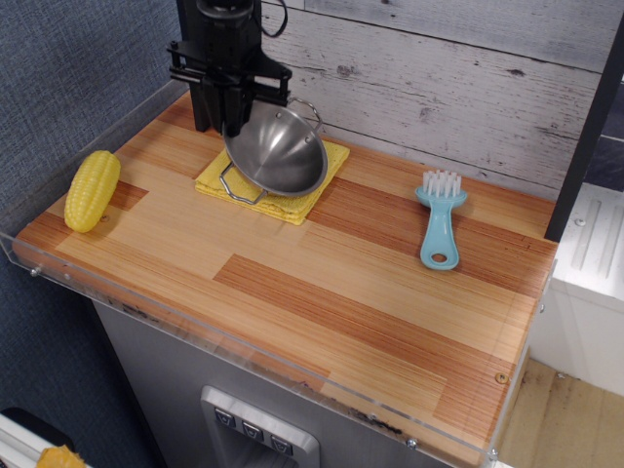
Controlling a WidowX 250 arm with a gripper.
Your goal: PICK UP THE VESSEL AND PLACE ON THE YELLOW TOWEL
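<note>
The vessel (276,151) is a shiny steel bowl with two wire loop handles. It hangs tilted over the yellow towel (314,191), which lies flat at the back of the wooden table. The bowl's lower handle is at or very close to the towel's left part. My black gripper (237,115) is shut on the bowl's upper left rim, directly above the towel's back left corner. Most of the towel is hidden under the bowl.
A yellow corn cob (92,190) lies at the left edge. A light blue brush (440,222) lies at the right, bristles toward the wall. A clear plastic rim (244,353) runs along the table's front. A grey plank wall (439,78) stands behind.
</note>
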